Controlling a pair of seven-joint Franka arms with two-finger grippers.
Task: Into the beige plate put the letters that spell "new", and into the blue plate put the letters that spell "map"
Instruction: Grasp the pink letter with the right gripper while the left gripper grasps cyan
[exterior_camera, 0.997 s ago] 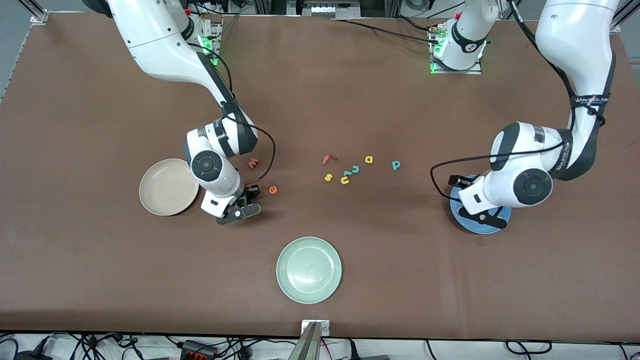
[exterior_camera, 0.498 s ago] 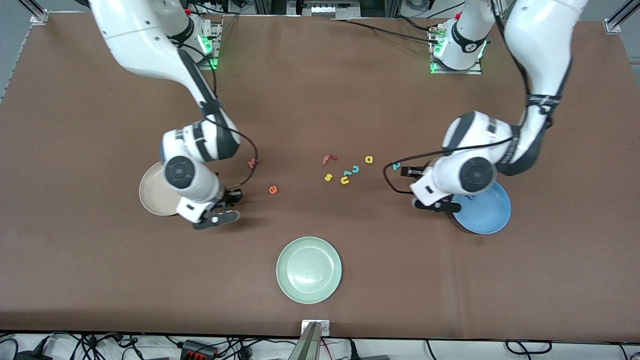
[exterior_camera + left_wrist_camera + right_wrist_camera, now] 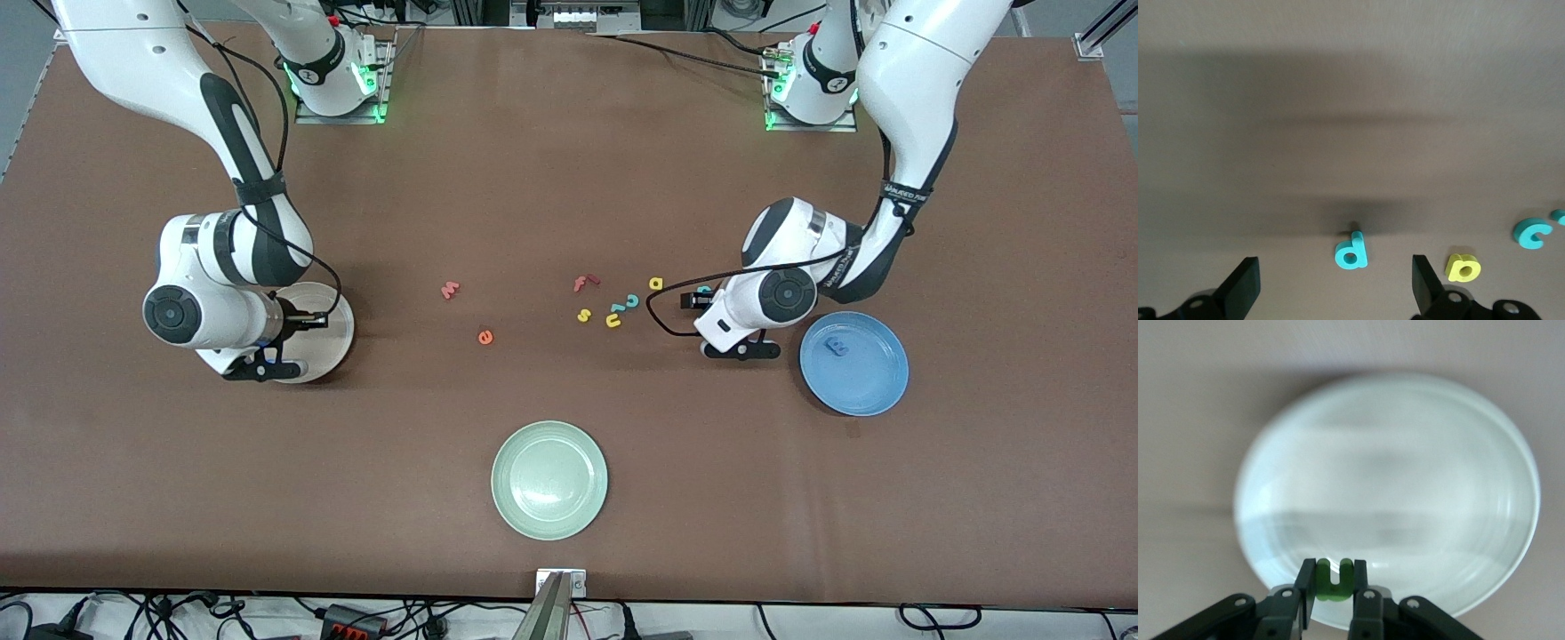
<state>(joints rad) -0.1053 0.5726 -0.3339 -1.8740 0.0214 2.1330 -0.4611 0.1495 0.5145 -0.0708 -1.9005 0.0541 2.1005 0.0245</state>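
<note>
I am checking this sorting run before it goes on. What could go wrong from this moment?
1. The right pincer holds the green n over the beige plate, near its middle; released here, it should fall inside.
2. The open left pincer hangs over the teal p, with the yellow a close beside; coming down off-centre, a finger may push the a.
</note>
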